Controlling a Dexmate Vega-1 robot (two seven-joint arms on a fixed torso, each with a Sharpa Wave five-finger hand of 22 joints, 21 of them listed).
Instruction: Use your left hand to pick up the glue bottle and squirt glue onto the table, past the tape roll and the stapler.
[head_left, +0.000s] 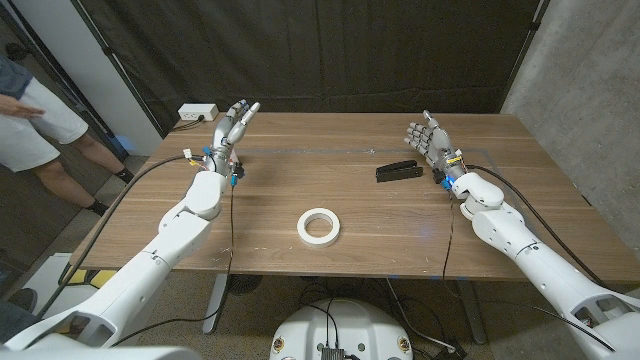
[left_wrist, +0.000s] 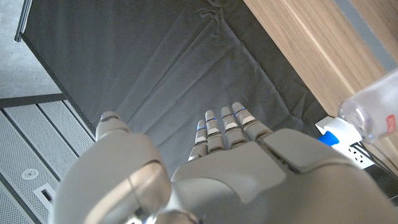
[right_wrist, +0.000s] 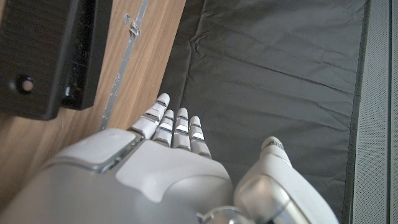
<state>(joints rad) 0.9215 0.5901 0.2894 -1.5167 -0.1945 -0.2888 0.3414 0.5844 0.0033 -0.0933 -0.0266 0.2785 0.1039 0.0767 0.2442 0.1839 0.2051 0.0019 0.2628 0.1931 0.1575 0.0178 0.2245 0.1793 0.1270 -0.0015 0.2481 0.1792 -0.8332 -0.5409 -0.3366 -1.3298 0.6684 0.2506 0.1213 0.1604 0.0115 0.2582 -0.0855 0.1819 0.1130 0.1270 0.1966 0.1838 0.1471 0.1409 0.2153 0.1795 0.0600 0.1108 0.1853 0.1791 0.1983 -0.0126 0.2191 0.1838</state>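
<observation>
On the wooden table (head_left: 520, 200), backed by a black curtain (head_left: 300, 50), the tape roll (head_left: 319, 226) lies near the front and the stapler (head_left: 399, 171) further back. Both the left hand (head_left: 232, 128) and the right hand (head_left: 428, 138) are empty, fingers straight and close together. The glue bottle (left_wrist: 373, 112) stands beside the left hand. A person (head_left: 35, 120) stands left of the table.

Left arm: reaches in from the near left corner toward the far left part of the table. Left hand (head_left: 234, 124): raised at the wrist, fingers (left_wrist: 225, 127) straight, close together, nothing held. Right arm: reaches in from the near right corner. Right hand (head_left: 428, 138): upright, fingers (right_wrist: 175, 127) extended side by side, thumb apart, nothing held.
</observation>
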